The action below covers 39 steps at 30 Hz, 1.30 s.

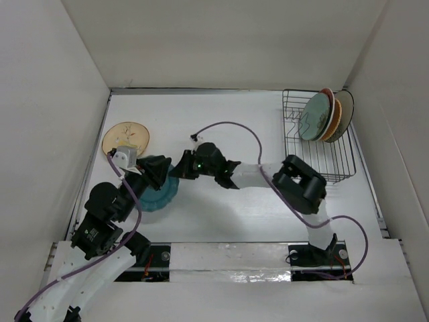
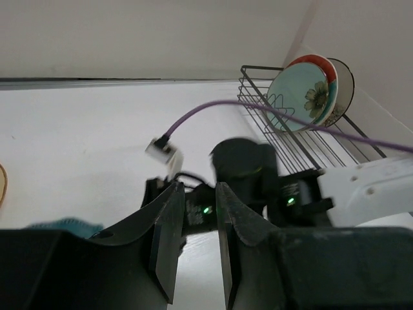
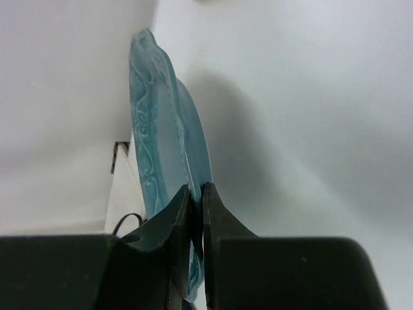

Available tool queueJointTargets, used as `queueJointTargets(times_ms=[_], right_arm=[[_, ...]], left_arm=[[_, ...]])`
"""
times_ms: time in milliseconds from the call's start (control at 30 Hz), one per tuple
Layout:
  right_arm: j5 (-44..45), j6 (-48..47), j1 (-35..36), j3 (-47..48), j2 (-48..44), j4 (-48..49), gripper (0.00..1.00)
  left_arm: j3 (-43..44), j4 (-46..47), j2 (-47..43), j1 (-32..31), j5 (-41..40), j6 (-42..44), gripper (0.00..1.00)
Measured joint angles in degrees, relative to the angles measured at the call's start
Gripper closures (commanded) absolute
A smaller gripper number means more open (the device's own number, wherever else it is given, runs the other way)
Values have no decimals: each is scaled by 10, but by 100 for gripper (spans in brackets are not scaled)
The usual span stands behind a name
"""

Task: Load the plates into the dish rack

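Observation:
The teal blue plate [image 1: 159,192] lies left of the table's centre, with its right rim lifted. My right gripper [image 1: 181,168] is shut on that rim; in the right wrist view the plate [image 3: 155,129] stands edge-on between the closed jaws of the gripper [image 3: 195,190]. My left gripper [image 1: 154,174] hovers high up near the plate's right rim, and in its wrist view it [image 2: 197,194] is open with nothing between the jaws. The tan floral plate [image 1: 125,139] lies flat at the far left. The dish rack [image 1: 320,157] at the far right holds three upright plates, the pale green one [image 1: 313,115] in front.
Behind the pale green plate in the rack stand an orange-red plate [image 1: 328,114] and a white plate with a dark rim [image 1: 344,109]. White walls enclose the table. A purple cable [image 1: 234,127] loops above the right arm.

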Motion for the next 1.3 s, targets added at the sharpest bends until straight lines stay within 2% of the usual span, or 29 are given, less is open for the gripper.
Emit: queueJointTargets(times_ms=[133, 233, 333, 400, 533, 700, 967, 1100, 1300], right_arm=[[32, -64, -49, -54, -144, -32, 100], [63, -107, -137, -107, -286, -68, 100], [158, -184, -232, -116, -403, -143, 100], [261, -247, -281, -106, -461, -198, 100], [380, -357, -361, -55, -517, -304, 100], [402, -444, -449, 27, -504, -414, 100], [405, -530, -481, 188, -338, -516, 100], [396, -544, -487, 206, -285, -548, 100], [402, -563, -498, 207, -271, -575, 100]], left_arm=[[0, 1, -11, 0, 1, 0, 74], [0, 2, -16, 0, 5, 0, 72], [0, 4, -24, 0, 11, 0, 72], [0, 5, -27, 0, 15, 0, 71], [0, 5, -28, 0, 25, 0, 71], [0, 5, -30, 0, 30, 0, 71], [0, 5, -30, 0, 33, 0, 71], [-1, 5, -30, 0, 33, 0, 71], [-4, 5, -30, 0, 33, 0, 70]])
